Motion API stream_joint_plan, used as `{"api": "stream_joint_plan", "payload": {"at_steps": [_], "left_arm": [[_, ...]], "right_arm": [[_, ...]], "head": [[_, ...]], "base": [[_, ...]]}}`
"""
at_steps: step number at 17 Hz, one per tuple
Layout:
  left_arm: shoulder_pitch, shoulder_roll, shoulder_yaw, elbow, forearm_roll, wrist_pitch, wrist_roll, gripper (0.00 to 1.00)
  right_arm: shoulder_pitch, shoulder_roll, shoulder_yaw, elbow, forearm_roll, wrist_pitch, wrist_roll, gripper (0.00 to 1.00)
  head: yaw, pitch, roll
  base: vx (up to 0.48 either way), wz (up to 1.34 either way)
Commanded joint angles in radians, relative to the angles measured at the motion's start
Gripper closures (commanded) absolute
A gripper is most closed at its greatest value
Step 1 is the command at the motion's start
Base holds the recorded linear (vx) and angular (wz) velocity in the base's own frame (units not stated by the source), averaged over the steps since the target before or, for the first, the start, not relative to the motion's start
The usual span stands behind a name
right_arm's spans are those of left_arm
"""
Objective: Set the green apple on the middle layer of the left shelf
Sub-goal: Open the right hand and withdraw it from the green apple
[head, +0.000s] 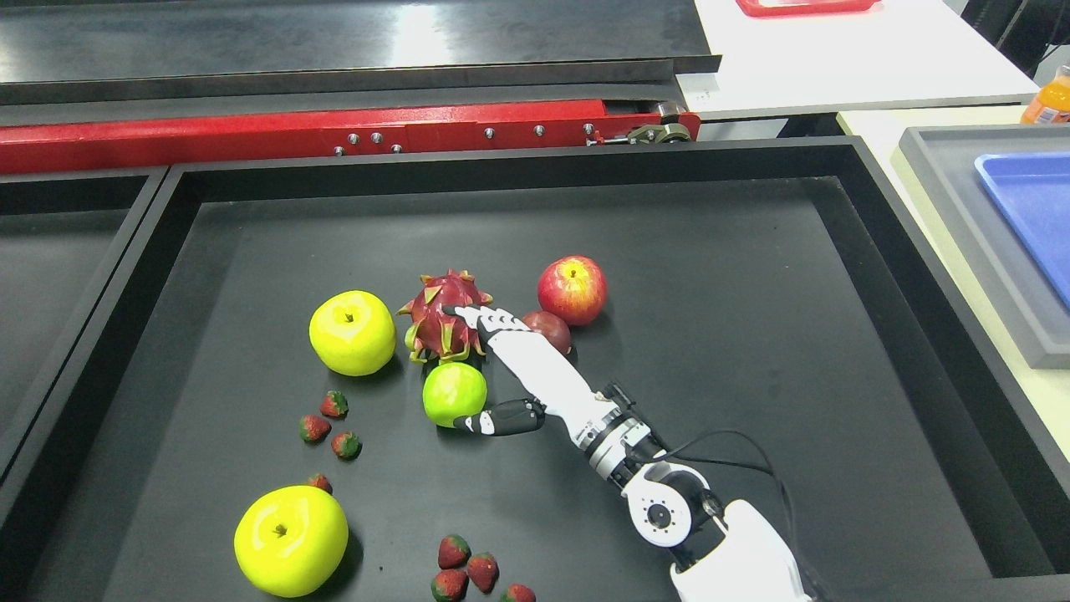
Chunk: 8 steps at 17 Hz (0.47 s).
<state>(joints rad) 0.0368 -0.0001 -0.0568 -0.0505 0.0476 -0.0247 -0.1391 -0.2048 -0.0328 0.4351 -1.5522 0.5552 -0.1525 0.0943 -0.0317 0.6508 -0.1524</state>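
Observation:
A small green apple (452, 393) lies in the middle of the black tray (752, 276). My right hand (481, 368) reaches in from the lower right and sits just right of the apple. Its thumb (501, 418) lies under the apple's lower right side, and its fingers (489, 319) stretch past the apple toward a dragon fruit (443, 318). The hand is open and holds nothing. My left arm does not show.
Two yellow apples (352, 332) (290, 540) lie left of the hand. A red apple (572, 289) and a dark red fruit (550, 329) sit right of the fingers. Several strawberries (330, 426) are scattered at the front. A blue tray (1032, 209) stands at the far right.

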Motion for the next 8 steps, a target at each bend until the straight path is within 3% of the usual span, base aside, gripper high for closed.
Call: {"api": "stream_joint_plan", "payload": {"at_steps": [1,4,8], "left_arm": [[0.000,0.018,0.000,0.000,0.000,0.000,-0.001,0.00],[0.000,0.018,0.000,0.000,0.000,0.000,-0.001,0.00],[0.000,0.018,0.000,0.001,0.000,0.000,0.001,0.00]], "right_arm": [[0.085,0.015,-0.290,0.005,-0.345,-0.001,-0.008,0.00],[0.166,0.015,-0.444,-0.064,-0.553,-0.001,0.016,0.00],[0.257,0.015,-0.470,-0.094,-0.638,-0.025,0.061,0.00]], "head": [[0.0000,0.000,0.000],[0.0000,0.000,0.000],[0.0000,0.000,0.000]], "base": [[0.011,-0.01],[0.004,-0.01],[0.001,0.00]]}}
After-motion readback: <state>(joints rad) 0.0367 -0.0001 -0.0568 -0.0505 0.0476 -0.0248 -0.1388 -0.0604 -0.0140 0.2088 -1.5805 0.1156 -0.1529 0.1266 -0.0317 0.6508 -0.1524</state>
